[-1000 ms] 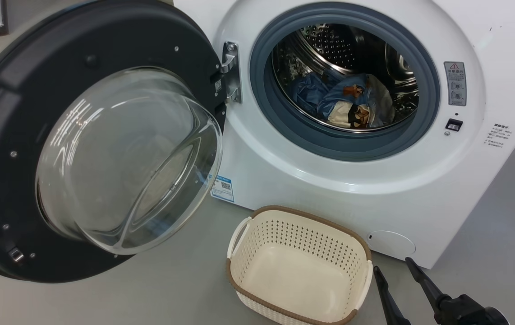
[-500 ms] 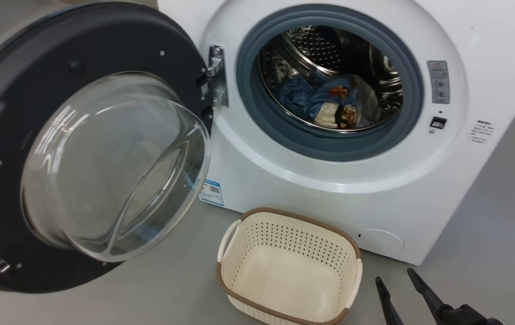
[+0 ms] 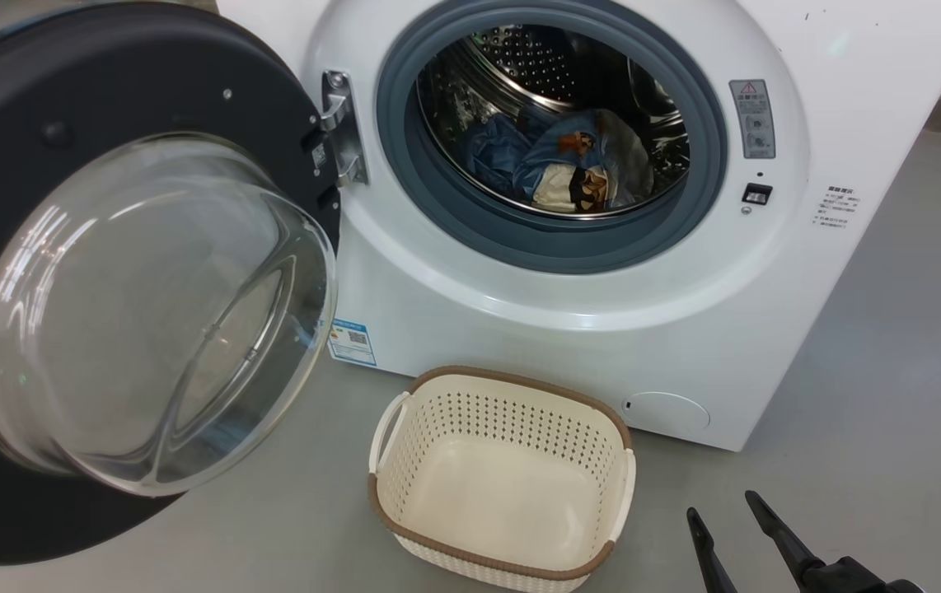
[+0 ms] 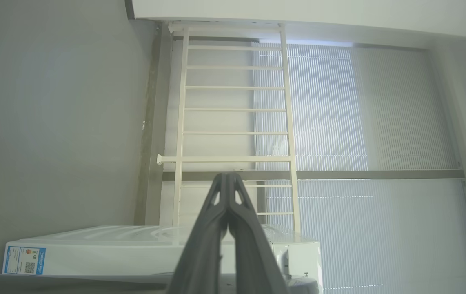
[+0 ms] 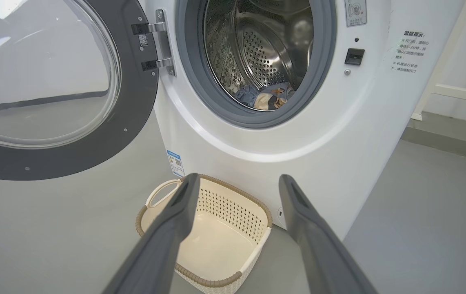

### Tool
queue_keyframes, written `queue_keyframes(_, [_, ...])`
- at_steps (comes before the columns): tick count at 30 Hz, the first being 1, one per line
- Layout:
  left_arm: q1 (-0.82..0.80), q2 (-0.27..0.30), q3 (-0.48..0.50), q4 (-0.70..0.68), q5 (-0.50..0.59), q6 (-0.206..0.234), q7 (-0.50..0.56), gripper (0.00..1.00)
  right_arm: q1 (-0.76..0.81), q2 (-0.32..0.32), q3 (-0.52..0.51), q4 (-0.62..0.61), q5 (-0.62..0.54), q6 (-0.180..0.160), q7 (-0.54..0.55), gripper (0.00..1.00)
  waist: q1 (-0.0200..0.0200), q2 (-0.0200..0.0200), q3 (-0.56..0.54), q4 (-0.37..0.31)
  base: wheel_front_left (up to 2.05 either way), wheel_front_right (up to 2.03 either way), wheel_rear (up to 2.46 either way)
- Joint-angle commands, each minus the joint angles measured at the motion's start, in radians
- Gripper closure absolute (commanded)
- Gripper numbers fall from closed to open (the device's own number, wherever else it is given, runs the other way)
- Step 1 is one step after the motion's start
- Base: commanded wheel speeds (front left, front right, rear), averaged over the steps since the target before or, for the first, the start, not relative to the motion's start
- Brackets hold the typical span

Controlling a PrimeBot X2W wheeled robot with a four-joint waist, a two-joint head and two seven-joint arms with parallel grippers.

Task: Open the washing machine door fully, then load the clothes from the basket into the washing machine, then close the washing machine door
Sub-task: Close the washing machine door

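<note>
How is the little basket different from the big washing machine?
The basket is empty; the washing machine holds the clothes in its drum. The basket is small and cream with a brown rim; the washing machine is much bigger and white. The basket opens upward; the washing machine opens at the front, its door standing wide. Both have walls dotted with little holes.

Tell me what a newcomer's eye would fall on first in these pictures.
The door, black-rimmed with bulging clear glass, stands swung open at the head view's left. Right of it, the blue and cream clothes lie in the steel drum of the washer. On the floor before it sits the basket, with nothing in it.
</note>
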Motion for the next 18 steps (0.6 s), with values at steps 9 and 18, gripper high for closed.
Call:
queue_keyframes(9, [-0.027,0.079,-0.010,0.028,-0.021,-0.031,0.086,1.00,-0.037,-0.012,0.018,-0.023,-0.019,0.002,-0.005,0.00,0.0000,-0.0001,0.017,-0.024,0.00,0.00,0.00])
queue_keyframes(18, [-0.015,0.091,-0.053,0.080,-0.031,-0.044,0.229,1.00,-0.036,-0.012,0.019,-0.016,-0.031,0.002,-0.005,0.00,0.0000,-0.0001,0.011,-0.028,0.00,0.00,0.00])
